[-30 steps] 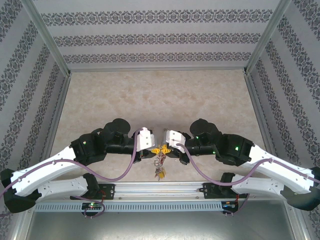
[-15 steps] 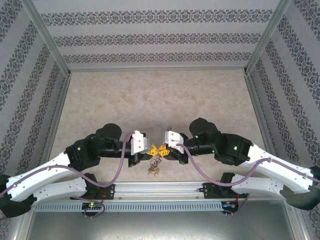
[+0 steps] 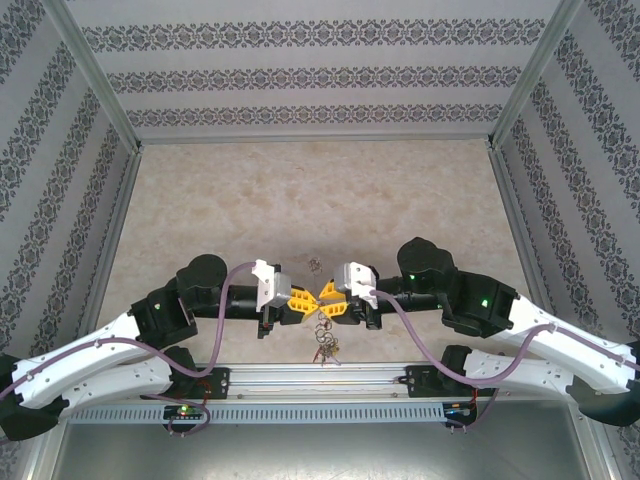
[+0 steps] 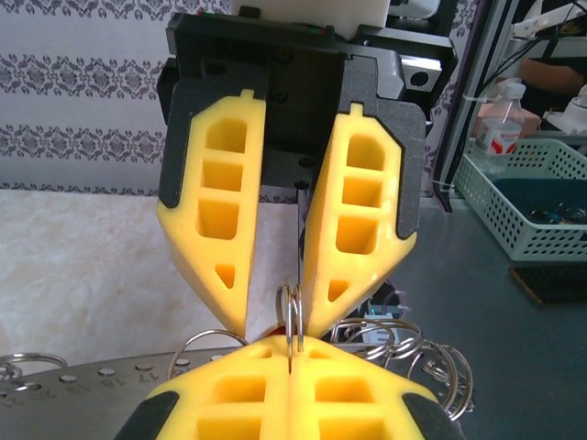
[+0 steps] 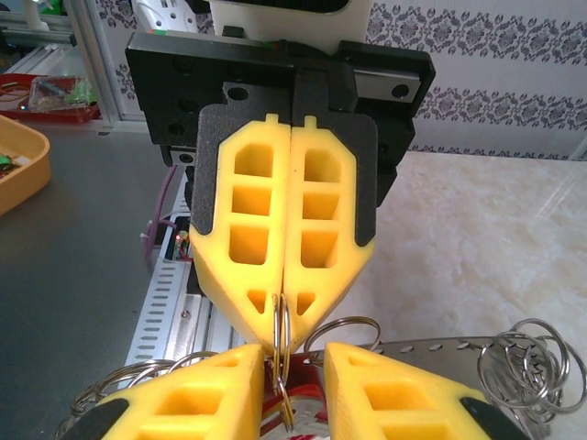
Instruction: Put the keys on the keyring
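Slippage is my main worry here: the left end effector (image 4: 289, 359) is clamped shut on just one small silvery ring (image 4: 292, 316), edge-on between the pads. The right end effector (image 4: 275, 319) faces it tip to tip with its jaws standing apart, gripping nothing. So part of the keyring (image 3: 325, 342) bunch dangles just below the two tips, over the near edge of the worktop (image 3: 300, 200), and a thin wire ring could easily twist or slide out under that weight. A red tag (image 5: 295, 408) hangs below the right one's fingers too, so I'd guess it could snag if that arm moves. As for containers, there's a green mesh basket (image 4: 514, 215) off beyond the right end effector with dark stuff inside I can't make out. An orange tray (image 5: 27, 179) beyond the left one holds something small and green.
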Controlling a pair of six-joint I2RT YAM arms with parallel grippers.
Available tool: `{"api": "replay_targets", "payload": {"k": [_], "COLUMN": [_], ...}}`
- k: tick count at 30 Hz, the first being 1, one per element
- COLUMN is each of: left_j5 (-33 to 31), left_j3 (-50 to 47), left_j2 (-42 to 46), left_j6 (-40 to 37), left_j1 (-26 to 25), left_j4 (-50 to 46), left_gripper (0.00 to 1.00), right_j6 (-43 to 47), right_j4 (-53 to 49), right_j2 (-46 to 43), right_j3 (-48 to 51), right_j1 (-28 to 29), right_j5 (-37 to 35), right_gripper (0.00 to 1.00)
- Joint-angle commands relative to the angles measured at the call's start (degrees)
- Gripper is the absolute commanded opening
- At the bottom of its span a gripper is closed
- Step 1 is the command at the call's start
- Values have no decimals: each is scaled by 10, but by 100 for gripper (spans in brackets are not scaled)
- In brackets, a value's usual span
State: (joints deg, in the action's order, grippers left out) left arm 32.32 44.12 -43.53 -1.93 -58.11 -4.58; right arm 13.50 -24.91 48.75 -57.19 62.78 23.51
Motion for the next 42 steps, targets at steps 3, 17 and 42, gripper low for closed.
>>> {"api": "replay_targets", "payload": {"k": [3, 17, 42], "left_j5": [45, -35, -49], "left_j3": [-20, 127, 157], "left_j2": [9, -55, -100], "left_j6": [45, -87, -129], "left_j1": [2, -2, -10], "left_j4": [142, -182, -230], "left_gripper": [0, 14, 0], "right_j6": [-2, 21, 42], "right_j4": [27, -30, -49], "right_j2": [-3, 0, 29], "right_j3": [15, -18, -50], "right_j1": [5, 4, 4], "right_j5": [11, -81, -32], "right_gripper": [9, 0, 0]}}
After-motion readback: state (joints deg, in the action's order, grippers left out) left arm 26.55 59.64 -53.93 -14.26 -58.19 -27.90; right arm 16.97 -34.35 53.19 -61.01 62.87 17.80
